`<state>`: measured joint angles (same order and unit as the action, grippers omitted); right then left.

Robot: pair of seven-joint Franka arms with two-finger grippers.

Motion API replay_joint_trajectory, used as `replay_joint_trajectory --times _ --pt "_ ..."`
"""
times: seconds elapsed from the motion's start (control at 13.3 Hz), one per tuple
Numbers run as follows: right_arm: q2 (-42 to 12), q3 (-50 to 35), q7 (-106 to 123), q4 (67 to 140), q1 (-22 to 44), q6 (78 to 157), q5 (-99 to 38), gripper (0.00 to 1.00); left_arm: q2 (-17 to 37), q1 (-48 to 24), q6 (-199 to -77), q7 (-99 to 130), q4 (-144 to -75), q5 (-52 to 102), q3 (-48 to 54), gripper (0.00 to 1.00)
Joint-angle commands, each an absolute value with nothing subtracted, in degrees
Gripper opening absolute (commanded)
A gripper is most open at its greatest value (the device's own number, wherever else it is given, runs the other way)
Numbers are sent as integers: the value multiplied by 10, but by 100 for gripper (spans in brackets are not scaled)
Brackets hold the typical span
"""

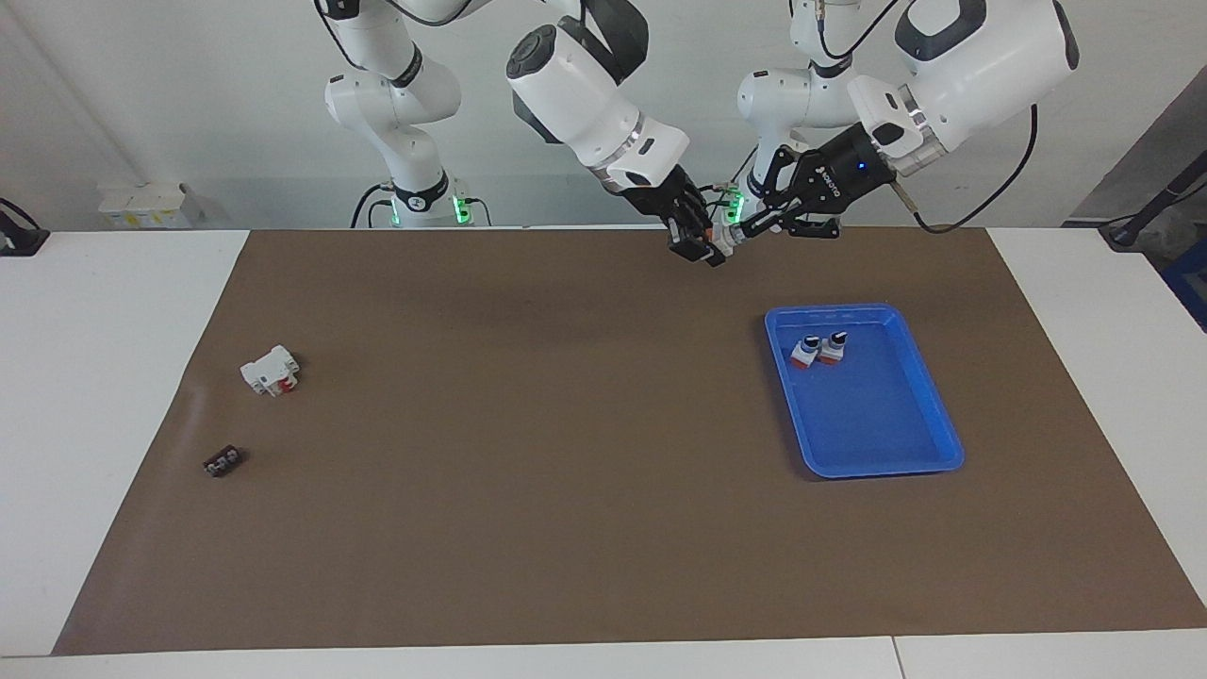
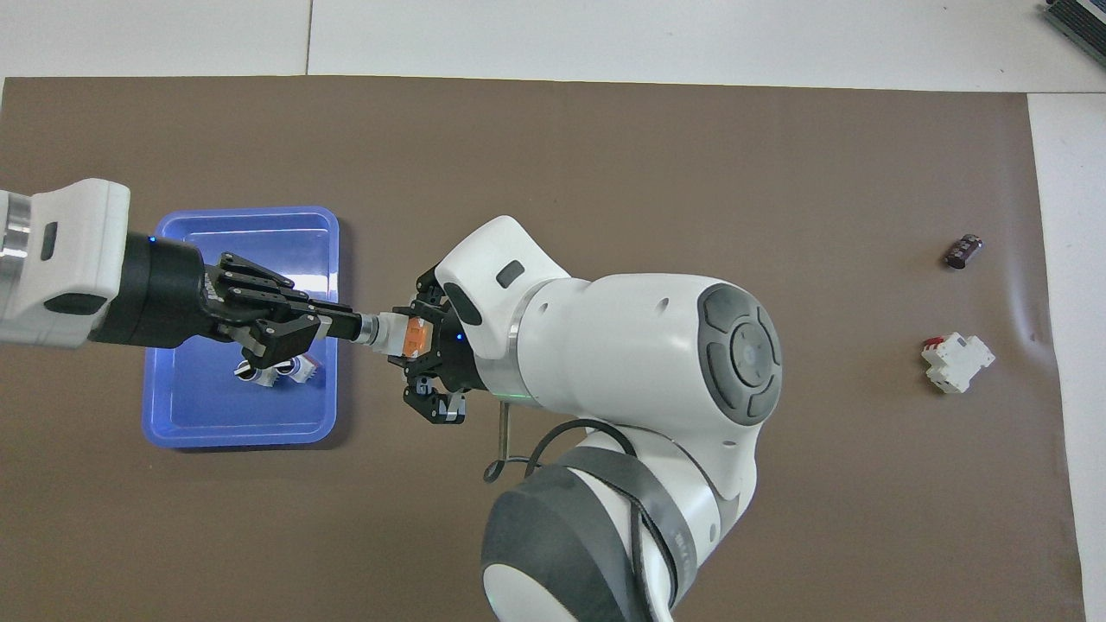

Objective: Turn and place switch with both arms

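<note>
Switch is held in the air between both arms, over bare worktop beside the blue tray, its long axis running from one pincer to the other. Left pincer is closed on the black knob end, over the tray's edge; right pincer is clamped across the white-and-orange body. Judgement: the turn is under way, left wrist rotating the knob about that shared axis while the right arm braces. Two switches already lie in the tray.
</note>
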<state>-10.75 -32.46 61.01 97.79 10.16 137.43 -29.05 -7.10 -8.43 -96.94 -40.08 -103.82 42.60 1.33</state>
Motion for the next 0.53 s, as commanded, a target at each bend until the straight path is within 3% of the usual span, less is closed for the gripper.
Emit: replay_joint_trajectory --times 0.0,0.45 --pt "-87 -322 616 1003 84 1366 -298 0 -98 -47 -955 -508 -1056 413 10 0" --pt "-84 -322 616 1003 77 1365 -298 0 -102 -47 -959 -661 -1064 409 11 0"
